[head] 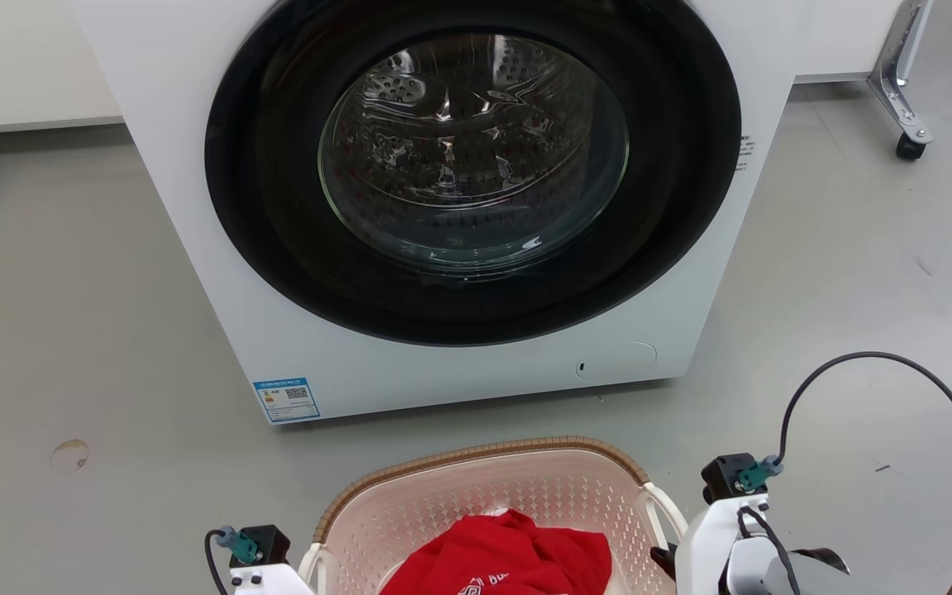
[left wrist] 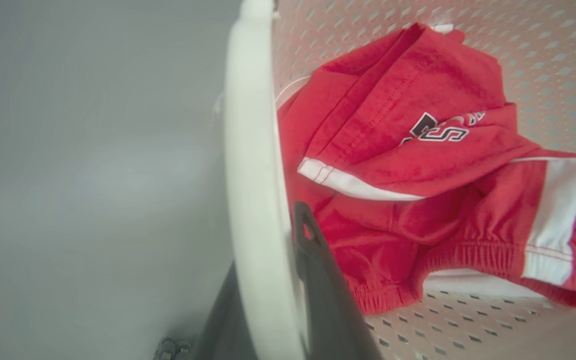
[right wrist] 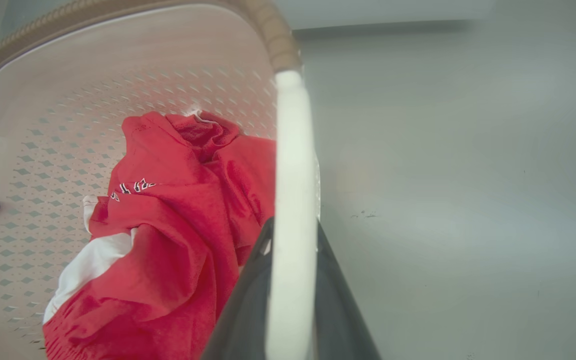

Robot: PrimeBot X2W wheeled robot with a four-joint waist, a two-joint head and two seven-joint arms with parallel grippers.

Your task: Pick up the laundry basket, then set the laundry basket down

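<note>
The rounded-rectangular pale pink perforated plastic laundry basket [head: 484, 451] with its brown woven-look rim sat at the near edge of the scene, just in front of the white front-loading washing machine [head: 195, 165] and apart from it, over the grey floor [head: 71, 330]; whether it rested on that floor could not be told. The washing machine's round dark-framed glass door [head: 472, 157] was closed. The left gripper [left wrist: 268, 245] had its two dark fingers pinching the basket's white left side handle [left wrist: 250, 150], one finger outside and one inside the basket. The right gripper [right wrist: 293, 235] likewise clamped the white right side handle [right wrist: 293, 150] between its fingers. A crumpled red garment [head: 509, 554] with white trim and dark lettering lay inside the basket, on its bottom.
</note>
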